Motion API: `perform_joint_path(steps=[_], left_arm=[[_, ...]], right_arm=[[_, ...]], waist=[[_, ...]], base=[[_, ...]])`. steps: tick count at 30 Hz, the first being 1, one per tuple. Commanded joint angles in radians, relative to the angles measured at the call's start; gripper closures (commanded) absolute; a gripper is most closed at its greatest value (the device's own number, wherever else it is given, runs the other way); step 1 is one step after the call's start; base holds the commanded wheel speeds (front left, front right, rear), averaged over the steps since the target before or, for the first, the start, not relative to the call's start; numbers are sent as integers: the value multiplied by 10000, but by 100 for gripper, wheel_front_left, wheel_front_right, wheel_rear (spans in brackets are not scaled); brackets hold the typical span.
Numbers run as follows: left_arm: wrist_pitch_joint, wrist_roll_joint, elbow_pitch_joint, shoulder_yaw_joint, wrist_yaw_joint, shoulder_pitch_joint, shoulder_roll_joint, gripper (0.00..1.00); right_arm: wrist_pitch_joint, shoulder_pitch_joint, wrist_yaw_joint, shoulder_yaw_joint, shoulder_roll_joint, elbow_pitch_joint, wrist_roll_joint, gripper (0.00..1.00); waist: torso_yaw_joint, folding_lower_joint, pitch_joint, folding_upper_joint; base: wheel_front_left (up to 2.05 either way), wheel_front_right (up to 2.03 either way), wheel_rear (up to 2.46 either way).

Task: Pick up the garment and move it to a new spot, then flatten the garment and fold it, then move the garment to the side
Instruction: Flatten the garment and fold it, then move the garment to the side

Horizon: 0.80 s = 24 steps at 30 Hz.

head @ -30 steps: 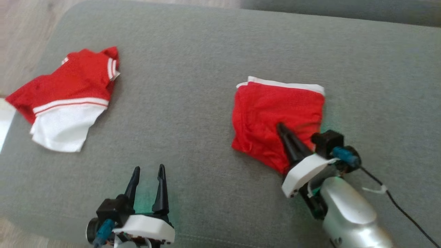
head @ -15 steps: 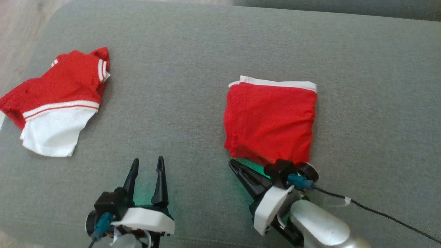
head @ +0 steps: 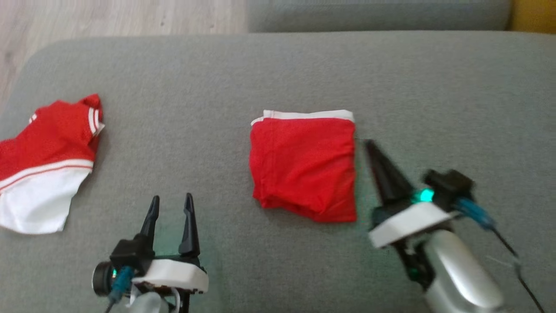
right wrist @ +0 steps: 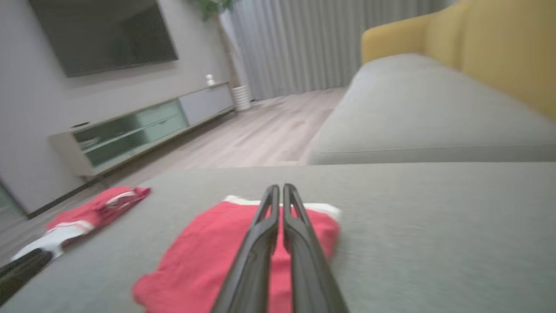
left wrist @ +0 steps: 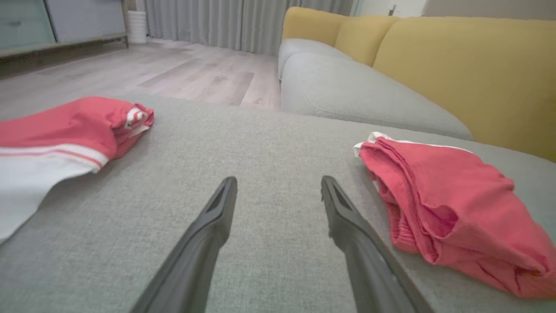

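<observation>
Jaws, right gripper [head: 370, 144]: pressed together, nothing between them. Jaws, left gripper [head: 171, 199]: spread wide, empty.

Garment [head: 304, 167]: red, folded into a compact, near-square pad with a white band along its far edge. It lies flat on the grey cushion [head: 260, 65].

Right gripper sits just right of the garment. Its shut fingers run alongside the right edge, with the tip level with the far-right corner. The tip is blurred, but it is clear of the cloth. In the right wrist view the pad shows beneath and left of the finger line.

Left gripper sits near-left of the garment, well apart from it, with its fingers pointing away from the robot over bare cushion.

Second garment [head: 43, 165], red and white and unfolded, lies well left of the garment. It looks to be no part of this step.

Judgement: folding looks done, and the move to the side is what remains. The right arm is the nearer one. The garment lies to the left of its jaws, and its long axis, slight as it is, runs roughly parallel to the fingers. Shut as they are, those jaws can only sweep the pad leftward. A lift needs them parted first and brought over the right edge. Risk: a push may drag the top layer and spoil the fold.
</observation>
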<state>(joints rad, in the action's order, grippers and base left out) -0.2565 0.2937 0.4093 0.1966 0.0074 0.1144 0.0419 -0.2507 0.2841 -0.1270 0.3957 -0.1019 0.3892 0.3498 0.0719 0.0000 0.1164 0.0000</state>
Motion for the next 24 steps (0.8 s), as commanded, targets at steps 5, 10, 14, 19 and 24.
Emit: perform_joint_path(steps=[5, 10, 14, 19, 24], left_arm=[[-53, -558, -247, -582, -12, -130, 83, 0], [-53, -706, -109, -840, -33, -559, 83, 0], [-53, -873, -190, -1027, -12, -851, 83, 0], [-53, -834, -316, -1000, -37, -973, 83, 0], [-53, -766, -371, -778, -56, -810, 83, 0]], right_arm=[[-111, -548, -37, -1458, 424, -19, -921, 0], [-111, -1225, -37, -2216, 502, 328, -1470, 0], [-111, -1591, -37, -2332, 512, 460, -1229, 0], [-111, -1684, -37, -2325, 514, 418, -1107, 0], [-111, -1439, -37, -2069, 515, 580, -1025, 0]], waist=[[-399, 0, -406, 0], [-527, 0, -704, 0], [-602, 0, -891, 0], [-588, 0, -936, 0], [-458, 0, -733, 0]], base=[[0, 0, 0], [0, 0, 0], [0, 0, 0], [0, 0, 0], [0, 0, 0]])
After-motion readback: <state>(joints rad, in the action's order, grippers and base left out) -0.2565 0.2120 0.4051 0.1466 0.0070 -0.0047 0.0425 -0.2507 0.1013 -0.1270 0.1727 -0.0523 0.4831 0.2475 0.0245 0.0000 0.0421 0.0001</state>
